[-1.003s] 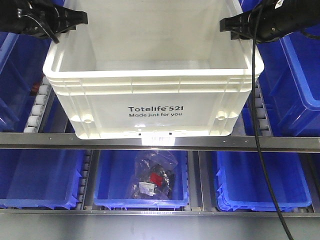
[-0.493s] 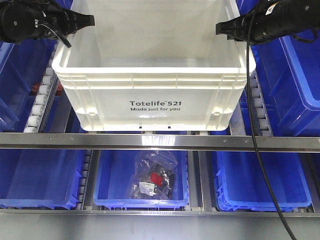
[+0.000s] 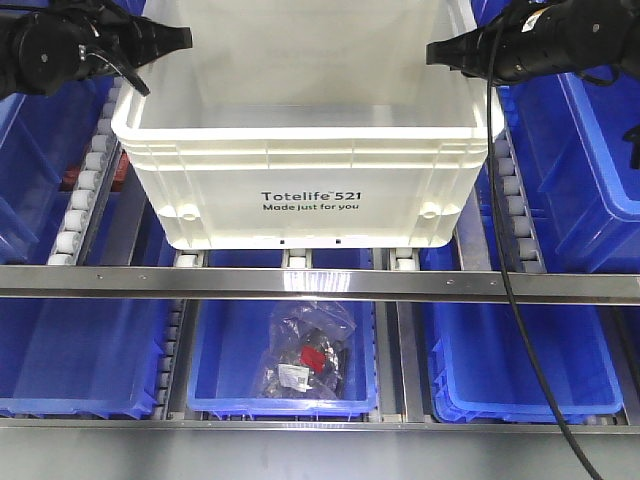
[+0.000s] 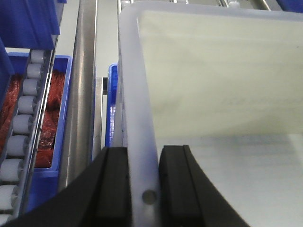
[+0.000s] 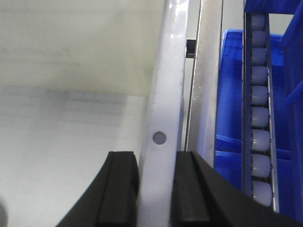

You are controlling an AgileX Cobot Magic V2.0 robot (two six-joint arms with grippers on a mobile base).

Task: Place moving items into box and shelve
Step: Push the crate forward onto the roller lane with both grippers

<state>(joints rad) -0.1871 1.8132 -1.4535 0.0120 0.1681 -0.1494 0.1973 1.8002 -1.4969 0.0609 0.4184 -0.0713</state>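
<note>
Large cream-white rectangular plastic crate [image 3: 300, 150] on shelf rollers, front near steel rail [image 3: 320, 284] | left gripper [image 4: 143, 182] and right gripper [image 5: 155, 187] each pinch a side rim | risk: uneven pushing skews crate, jamming against blue plastic bins [image 3: 590, 150].

Cream-white box [image 3: 300, 170], "Totelife 521" print, upright on shelf rollers

The scene is brightly lit from above. Glare is seen on the box [image 3: 300, 190] rim and the metal rail [image 3: 320, 284]. Both wrist views are softly blurred near the lens.
</note>
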